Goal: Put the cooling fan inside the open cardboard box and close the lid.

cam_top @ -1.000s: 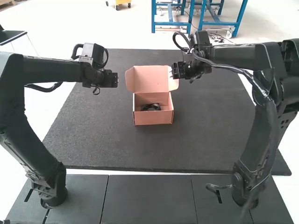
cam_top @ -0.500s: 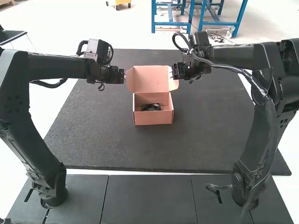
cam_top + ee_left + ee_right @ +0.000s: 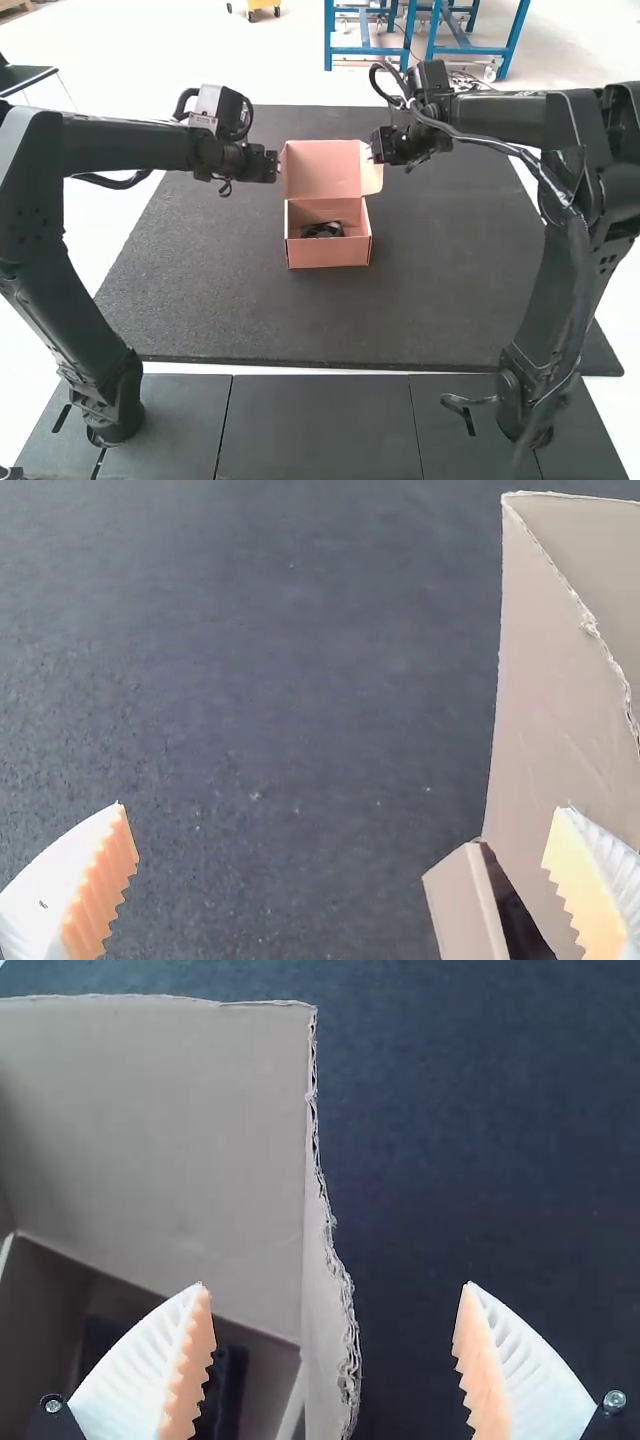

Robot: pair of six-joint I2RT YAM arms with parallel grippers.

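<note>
Fan (image 3: 322,231) in box (image 3: 330,252), L pincer (image 3: 275,165) & R pincer (image 3: 377,148) open wide astride lid (image 3: 325,168) edges.

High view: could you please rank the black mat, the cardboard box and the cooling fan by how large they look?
1. black mat
2. cardboard box
3. cooling fan, partly hidden inside the box

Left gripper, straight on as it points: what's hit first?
Probably the raised box lid, at its side flap: the left gripper points at that edge, jaws open around it in the wrist view. Depth is unclear.
</note>
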